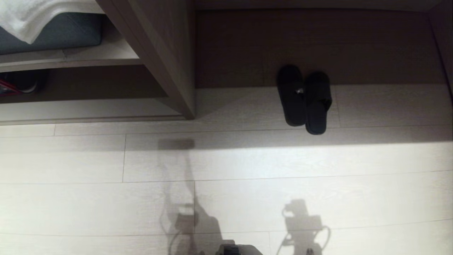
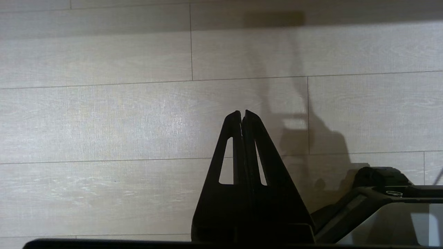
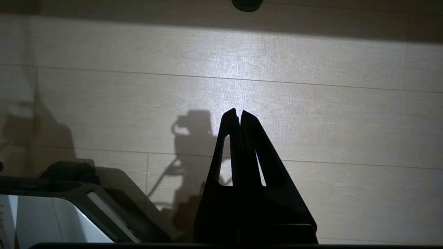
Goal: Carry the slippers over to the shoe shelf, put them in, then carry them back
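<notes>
The slippers, a dark pair lying side by side, rest on the pale floor at the mouth of a dark wooden recess, toes pointing inward. One heel shows at the edge of the right wrist view as a slipper. The shoe shelf is the low cubby to the left, with a pale base board and a slanting upright panel. My left gripper and right gripper both hang shut and empty over bare floor, well short of the slippers. Neither shows in the head view.
A dark shoe sits deep in the cubby at far left. Above it lie a white towel and a grey-blue cushion. Part of my base shows at the near edge, with arm shadows on the floorboards.
</notes>
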Robot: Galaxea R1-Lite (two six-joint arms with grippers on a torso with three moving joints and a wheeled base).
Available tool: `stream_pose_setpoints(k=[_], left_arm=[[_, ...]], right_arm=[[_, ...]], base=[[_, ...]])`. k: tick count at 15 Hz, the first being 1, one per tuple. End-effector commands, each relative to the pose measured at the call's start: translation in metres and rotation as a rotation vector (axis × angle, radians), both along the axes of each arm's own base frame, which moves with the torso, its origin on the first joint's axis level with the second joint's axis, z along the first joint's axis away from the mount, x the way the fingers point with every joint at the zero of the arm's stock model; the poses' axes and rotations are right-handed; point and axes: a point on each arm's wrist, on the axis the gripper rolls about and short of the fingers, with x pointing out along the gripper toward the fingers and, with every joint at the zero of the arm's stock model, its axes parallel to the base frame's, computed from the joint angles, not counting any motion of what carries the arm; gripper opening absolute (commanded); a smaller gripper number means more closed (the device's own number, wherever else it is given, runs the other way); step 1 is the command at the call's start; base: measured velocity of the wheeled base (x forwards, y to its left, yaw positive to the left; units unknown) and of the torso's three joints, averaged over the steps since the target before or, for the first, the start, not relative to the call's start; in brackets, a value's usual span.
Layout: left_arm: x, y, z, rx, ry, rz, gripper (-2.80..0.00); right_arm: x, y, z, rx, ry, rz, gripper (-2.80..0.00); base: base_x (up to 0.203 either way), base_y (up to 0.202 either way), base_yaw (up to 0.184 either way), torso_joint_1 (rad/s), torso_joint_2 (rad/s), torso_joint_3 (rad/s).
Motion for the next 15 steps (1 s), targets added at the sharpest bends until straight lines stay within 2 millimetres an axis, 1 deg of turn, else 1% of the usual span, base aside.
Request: stream_pose_setpoints(k=[1, 15], left_arm=[[0.0000, 0.0000, 0.0002, 0.000, -0.002, 0.001, -2.80], [0.0000, 0.0000, 0.0002, 0.000, -0.002, 0.001, -2.80]], right_arm=[[0.0001, 0.0000, 0.0000, 0.000, 0.001, 0.002, -2.80], [0.0001, 0.0000, 0.0000, 0.000, 0.001, 0.000, -2.80]], base=[[0.000, 0.000, 0.000, 0.002, 0.01, 0.204], [0.000, 0.000, 0.000, 0.002, 0.00, 0.204]])
